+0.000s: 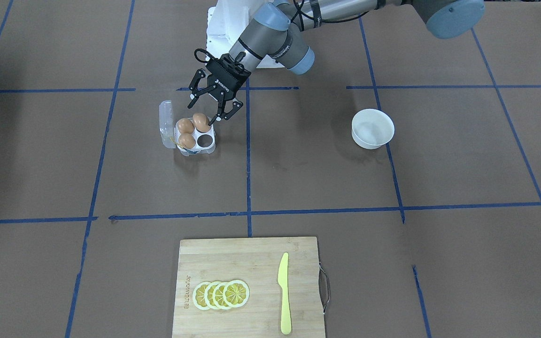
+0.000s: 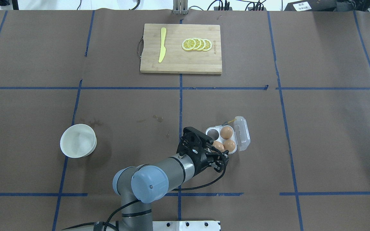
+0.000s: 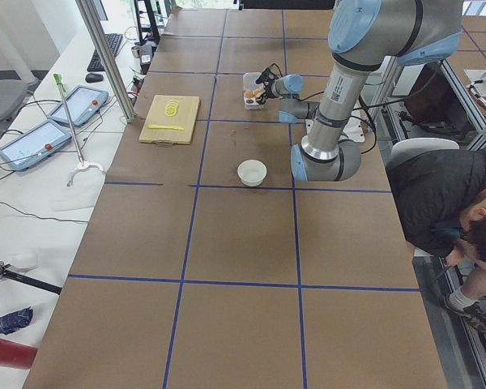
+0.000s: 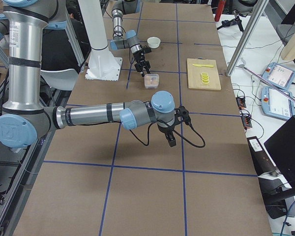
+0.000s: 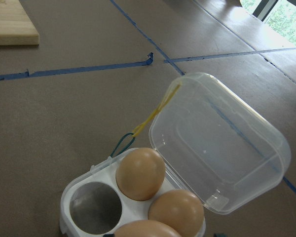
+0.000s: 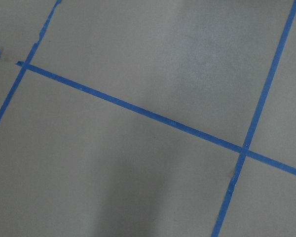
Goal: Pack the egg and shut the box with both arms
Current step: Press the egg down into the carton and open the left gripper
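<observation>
The clear egg box (image 1: pixel 210 149) stands open, its lid (image 1: pixel 166 124) standing up on its hinge, with a thin yellow string (image 5: pixel 148 123). Three brown eggs sit in its cups and one cup (image 1: pixel 205 139) is empty. The egg (image 1: pixel 200 121) in the cup nearest the robot lies between the spread fingers of my left gripper (image 1: pixel 202 114), which is open just above it. In the left wrist view this egg (image 5: pixel 143 229) is at the bottom edge. My right gripper (image 4: pixel 169 137) shows only in the exterior right view, over bare table away from the box; it is open.
A white bowl (image 1: pixel 372 129) stands apart on the robot's left side. A wooden cutting board (image 1: pixel 247 263) with lemon slices (image 1: pixel 221 295) and a yellow knife (image 1: pixel 284 291) lies at the far edge. A person (image 3: pixel 462 203) bends down beside the table.
</observation>
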{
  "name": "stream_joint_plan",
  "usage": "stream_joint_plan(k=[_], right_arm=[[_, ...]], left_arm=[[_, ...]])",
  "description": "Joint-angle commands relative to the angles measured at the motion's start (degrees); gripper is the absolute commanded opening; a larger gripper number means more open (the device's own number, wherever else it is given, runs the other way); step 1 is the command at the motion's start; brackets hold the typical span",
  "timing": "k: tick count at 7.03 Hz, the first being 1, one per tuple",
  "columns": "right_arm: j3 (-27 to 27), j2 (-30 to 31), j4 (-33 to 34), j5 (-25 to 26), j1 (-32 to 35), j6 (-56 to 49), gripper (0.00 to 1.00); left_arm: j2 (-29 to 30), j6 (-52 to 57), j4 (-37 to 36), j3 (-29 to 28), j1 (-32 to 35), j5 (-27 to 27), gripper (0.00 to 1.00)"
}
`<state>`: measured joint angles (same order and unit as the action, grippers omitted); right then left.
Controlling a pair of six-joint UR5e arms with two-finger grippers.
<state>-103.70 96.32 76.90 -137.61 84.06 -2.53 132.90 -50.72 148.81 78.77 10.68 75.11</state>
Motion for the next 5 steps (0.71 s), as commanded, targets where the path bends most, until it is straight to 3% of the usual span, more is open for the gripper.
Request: stream_joint_plan(k=[1,3,5], right_arm=[[-0.01,0.0,0.0,0.06,0.05,-0.02,1.0],[-0.01,0.0,0.0,0.06,0.05,-0.02,1.0],[-0.01,-0.08,0.0,0.06,0.05,0.07,1.0]], left_arm=[[0.25,0.01,-0.09,0.07,0.39,-0.14,0.76],[0.25,1.75,-2.11,0.86,0.48,-4.33,0.82],[-0.01,7.74,-2.29,1.04,0.48,-4.79,0.98]])
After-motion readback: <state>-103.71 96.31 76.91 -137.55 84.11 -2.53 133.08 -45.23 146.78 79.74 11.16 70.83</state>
